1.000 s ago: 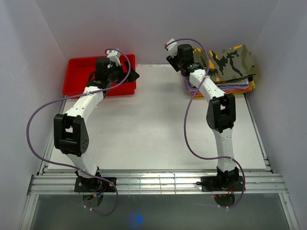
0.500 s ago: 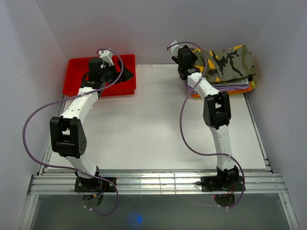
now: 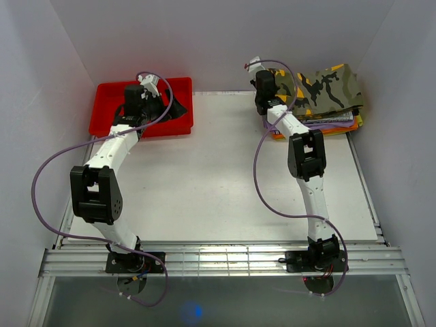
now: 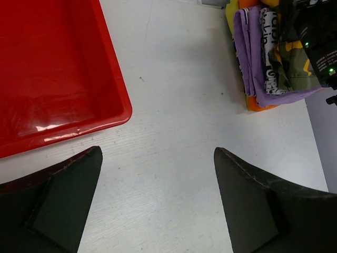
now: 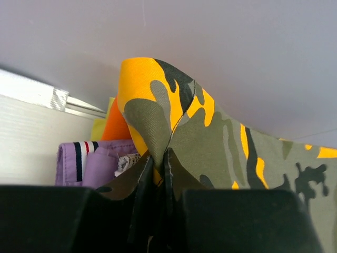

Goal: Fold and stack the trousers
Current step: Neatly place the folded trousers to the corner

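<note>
Risk was judged to lie in the grip itself. The trousers were seen folded on top of a stack of garments at the far right corner of the tabletop. A raised fold at their left edge was pinched between the nearly closed jaws of the right gripper. The left gripper was held wide open and empty above the tabletop, just beside the red tray. Were the arm drawn away with the fold so caught, the top layer could be dragged open. The stack could also be pulled askew, and the purple garment beneath shifted with it.
</note>
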`<state>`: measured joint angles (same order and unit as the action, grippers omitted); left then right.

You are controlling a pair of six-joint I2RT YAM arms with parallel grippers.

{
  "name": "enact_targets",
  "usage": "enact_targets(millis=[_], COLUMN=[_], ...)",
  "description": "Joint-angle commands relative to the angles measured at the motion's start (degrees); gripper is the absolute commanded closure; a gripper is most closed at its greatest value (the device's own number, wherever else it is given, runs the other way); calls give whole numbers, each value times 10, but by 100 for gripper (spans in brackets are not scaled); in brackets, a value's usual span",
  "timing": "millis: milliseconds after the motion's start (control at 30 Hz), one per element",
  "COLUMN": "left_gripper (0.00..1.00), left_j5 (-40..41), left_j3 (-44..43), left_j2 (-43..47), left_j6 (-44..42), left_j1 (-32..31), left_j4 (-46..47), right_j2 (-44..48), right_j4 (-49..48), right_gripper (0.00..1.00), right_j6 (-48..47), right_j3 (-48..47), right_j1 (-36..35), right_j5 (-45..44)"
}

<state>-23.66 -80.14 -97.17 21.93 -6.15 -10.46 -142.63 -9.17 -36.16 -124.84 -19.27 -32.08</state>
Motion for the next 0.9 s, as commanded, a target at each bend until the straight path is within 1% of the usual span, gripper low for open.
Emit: enact_targets(millis=[0, 67, 100, 133, 200, 233, 300, 333, 367, 433, 467, 500, 533, 567, 600, 633, 667, 700, 733, 767, 800, 833, 867], left_gripper=[2, 2, 2, 2, 2, 2, 2, 2, 2, 2, 2, 2, 2, 2, 2, 2, 2, 2, 2, 2, 2, 2, 2], left_j5=[-14, -14, -15, -15, -10, -9, -7, -9, -10, -14, -14, -9, -5, -2, 1, 3, 5, 5, -3, -9, -13, -15, -15], left_j3=[4, 3, -2, -5, -31, -44, -70, -91, -96, -101, -112, -120, -129, -155, -171, -185, -207, -212, -214, -215, -216, -215, -210], left_j2=[33, 33, 33, 28, 18, 3, -13, -21, -22, -20, -22, -25, -29, -42, -50, -58, -64, -67, -65, -63, -55, -51, -44], left_j6=[1, 0, -6, -7, -12, -16, -25, -43, -53, -71, -82, -89, -95, -104, -110, -118, -135, -145, -153, -163, -179, -183, -189], left_j1=[4, 4, 4, 4, 6, 7, 9, 10, 11, 15, 16, 18, 19, 21, 25, 25, 27, 27, 29, 29, 29, 29, 29], left_j4=[-11, -12, -14, -25, -46, -76, -109, -131, -137, -147, -154, -163, -191, -211, -230, -271, -287, -300, -321, -332, -351, -358, -365], right_j2=[49, 53, 53, 53, 58, 69, 88, 112, 124, 164, 181, 198, 236, 254, 270, 306, 325, 342, 377, 396, 414, 449, 466], right_j4=[-38, -22, -16, -7, -3, -1, 3, 1, 2, 8, 13, 17, 20, 29, 51, 63, 78, 91, 139, 158, 177, 219, 238], right_gripper=[84, 79, 73, 60, 39, 29, 20, 10, 7, 2, 6, 8, 10, 10, 10, 10, 10, 10, 10, 10, 10, 10, 10], right_j6=[122, 148, 156, 167, 174, 187, 201, 204, 207, 210, 217, 222, 227, 230, 236, 240, 244, 246, 246, 243, 231, 224, 216], right_j3=[-11, -14, -15, -15, -9, 1, 18, 36, 44, 57, 70, 81, 90, 102, 107, 115, 133, 143, 156, 172, 213, 233, 254], right_j1=[13, 19, 20, 20, 24, 26, 32, 32, 34, 35, 40, 42, 45, 51, 53, 55, 63, 68, 72, 79, 84, 92, 97], right_j5=[15, 32, 34, 37, 41, 47, 69, 80, 97, 117, 149, 161, 176, 216, 231, 243, 283, 303, 314, 339, 371, 389, 415])
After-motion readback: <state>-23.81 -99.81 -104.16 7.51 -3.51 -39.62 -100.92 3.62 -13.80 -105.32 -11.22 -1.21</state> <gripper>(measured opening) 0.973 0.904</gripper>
